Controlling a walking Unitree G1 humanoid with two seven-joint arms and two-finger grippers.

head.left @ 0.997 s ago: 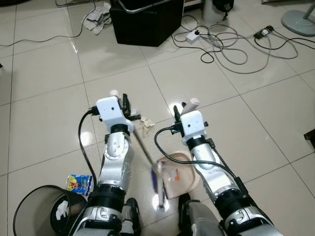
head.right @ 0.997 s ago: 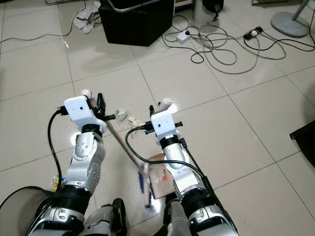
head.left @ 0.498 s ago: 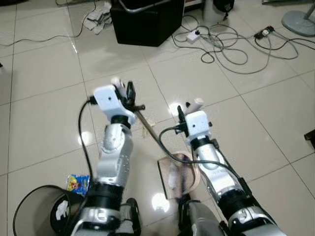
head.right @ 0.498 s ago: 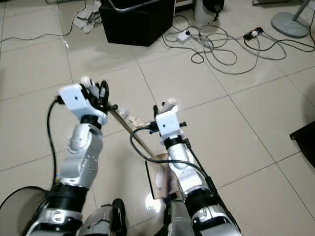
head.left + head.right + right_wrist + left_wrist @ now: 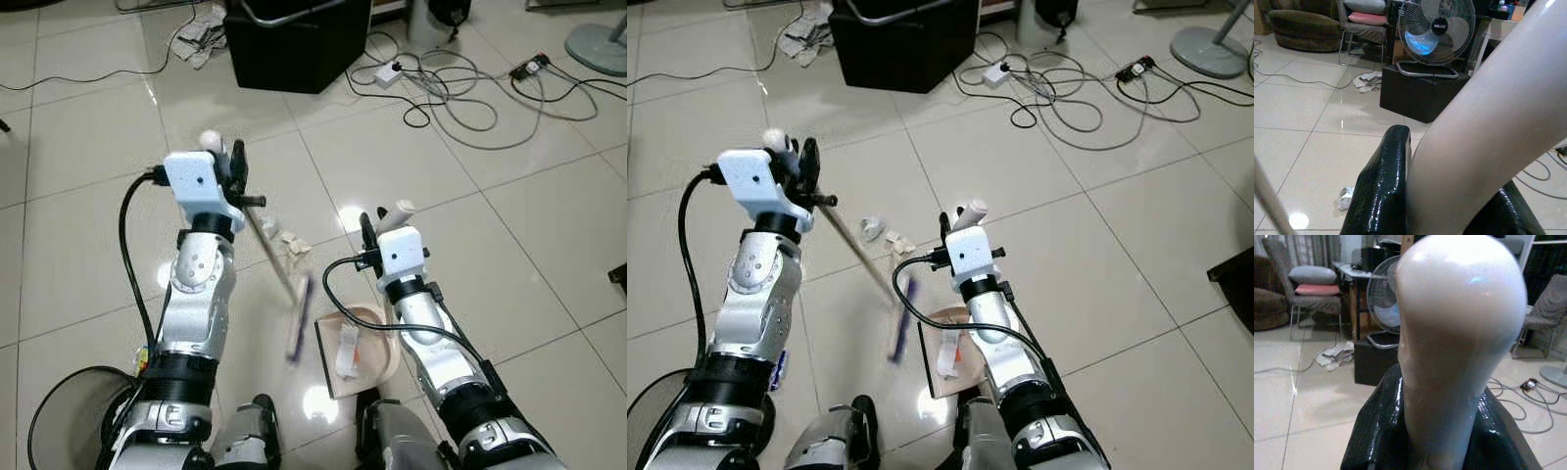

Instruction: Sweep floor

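Two grippers worked the sweep: the left gripper clamped the broom, its head beside the paper scraps, the right gripper gripped the dustpan handle; next, seemingly, brushing scraps into it.

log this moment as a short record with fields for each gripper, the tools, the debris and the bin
left gripper: raised, shut on the white broom handle
broom: shaft slants down to its blurred purple head, beside the dustpan
right gripper: shut on the white dustpan handle
dustpan: on the floor, white paper inside
debris: crumpled paper scraps on the tile ahead of the dustpan
bin: black, at the robot's left
floor beyond: tangled cables, black box
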